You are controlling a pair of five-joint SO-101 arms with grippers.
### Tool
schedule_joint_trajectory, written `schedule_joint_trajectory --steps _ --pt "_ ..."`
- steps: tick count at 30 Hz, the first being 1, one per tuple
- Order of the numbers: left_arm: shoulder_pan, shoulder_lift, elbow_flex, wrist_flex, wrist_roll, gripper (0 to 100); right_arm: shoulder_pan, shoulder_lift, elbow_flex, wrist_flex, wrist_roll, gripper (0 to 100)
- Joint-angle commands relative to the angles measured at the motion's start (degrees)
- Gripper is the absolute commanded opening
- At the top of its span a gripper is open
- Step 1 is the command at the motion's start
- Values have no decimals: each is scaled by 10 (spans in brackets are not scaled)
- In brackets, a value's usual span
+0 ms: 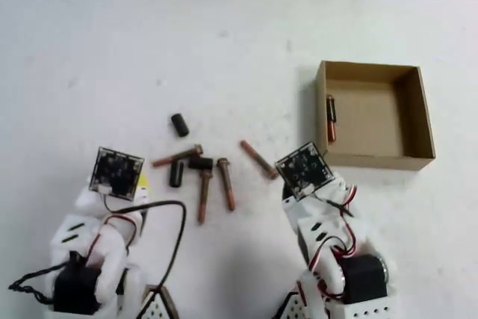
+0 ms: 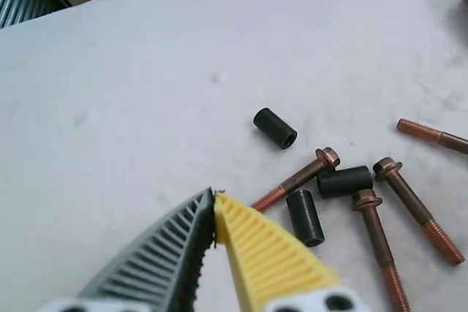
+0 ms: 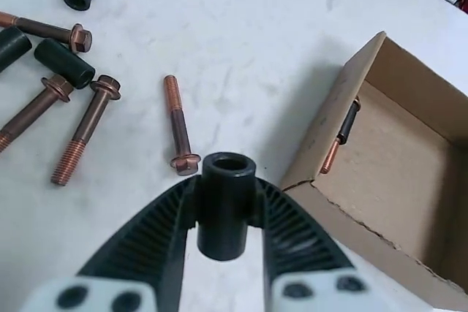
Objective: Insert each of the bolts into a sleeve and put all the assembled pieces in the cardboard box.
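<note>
My right gripper (image 3: 225,188) is shut on an upright black sleeve (image 3: 225,213), held above the table just beside the near corner of the cardboard box (image 3: 398,173). One assembled bolt and sleeve (image 3: 342,135) lies in the box (image 1: 377,160) against its left wall (image 1: 331,117). A lone copper bolt (image 3: 180,123) lies just ahead of the held sleeve. My left gripper (image 2: 214,201) is shut and holds nothing, close to the table by the pile. The pile has three bolts (image 2: 296,179) (image 2: 380,242) (image 2: 417,210) and two sleeves (image 2: 345,181) (image 2: 305,217). Another sleeve (image 2: 275,128) lies apart.
The white table (image 1: 224,57) stretches open behind the pile and the box. The left arm (image 1: 97,252) and the right arm (image 1: 332,252) sit at the front edge, with a black cable (image 1: 175,237) looping beside the left arm.
</note>
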Motion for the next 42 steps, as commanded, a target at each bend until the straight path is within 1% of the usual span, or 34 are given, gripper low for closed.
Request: schedule_joint_trajectory --steps 1,9,14,18,19,22,28,30,33,35,42 --pt "8 58 -69 -2 -4 24 6 -36 25 -23 -7 17" --pt "9 275 -229 2 -2 24 7 -91 88 -36 -8 17" --pt "12 371 -258 3 33 24 7 -88 91 -37 -8 17" --pt "64 444 -257 4 42 24 7 -88 91 -37 -11 17" --pt "77 465 -260 4 55 24 11 -88 91 -37 -21 17" --pt "111 520 -272 2 91 24 44 -88 92 -49 -47 17" --pt "147 640 -302 0 94 28 92 -88 119 -81 -52 17" --pt "154 681 -306 -2 94 54 101 -88 119 -81 -52 17" --pt "169 744 -321 -6 95 146 102 -88 119 -81 -52 17" --pt "177 784 -343 -6 96 189 101 -88 120 -81 -52 17" --pt "182 924 -433 -6 97 151 103 -88 127 -81 -52 17"
